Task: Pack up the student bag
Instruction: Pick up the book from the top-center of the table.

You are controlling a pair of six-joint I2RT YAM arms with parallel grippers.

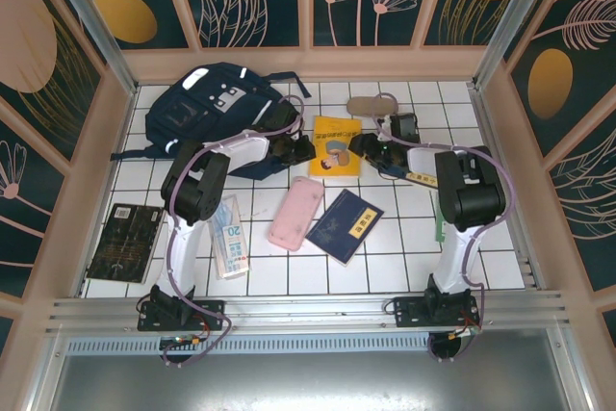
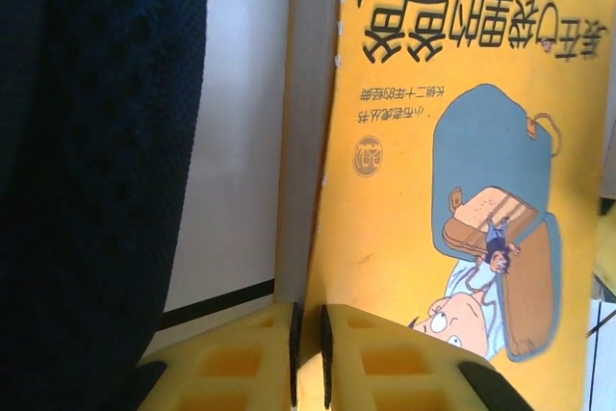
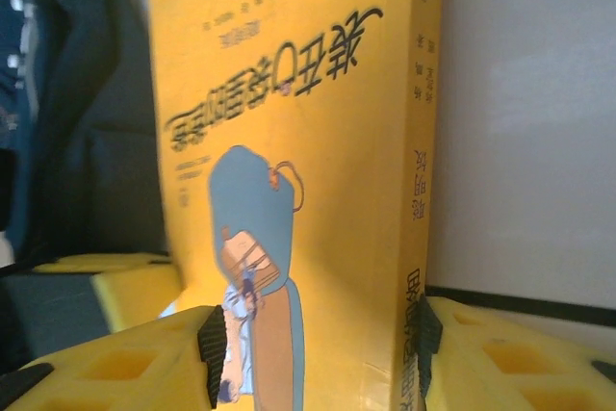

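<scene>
Student bag (image 1: 207, 108) lies at the far left of the tiled table (image 1: 289, 276), flat on its side, its near corner just beside my left gripper (image 2: 308, 348). From the left wrist, its navy mesh fills the left of the view, close by those fingers.

I judge it soft and floppy. It is fabric with no frame showing, so it will sag and fold wherever I pull, and its mouth will likely fall shut unless one hand keeps it lifted. It is the largest thing here, but probably light while unpacked. I would pinch a firm seam or the edge of the opening, not the loose middle panel or the thin straps. I cannot tell from here where the zip runs or whether it is open.

My left jaws stand almost together, with only a thin slit between them and nothing in it that I can see. My right gripper (image 3: 322, 344) straddles the yellow book (image 1: 335, 146) across its thickness — one pad over the cover, the other by the spine. They are still closing, so I don't take the book as held yet. It is stiff and fairly thick, and should slide in edge-first if the bag's mouth is held wide — the slack cloth may snag a corner.
</scene>
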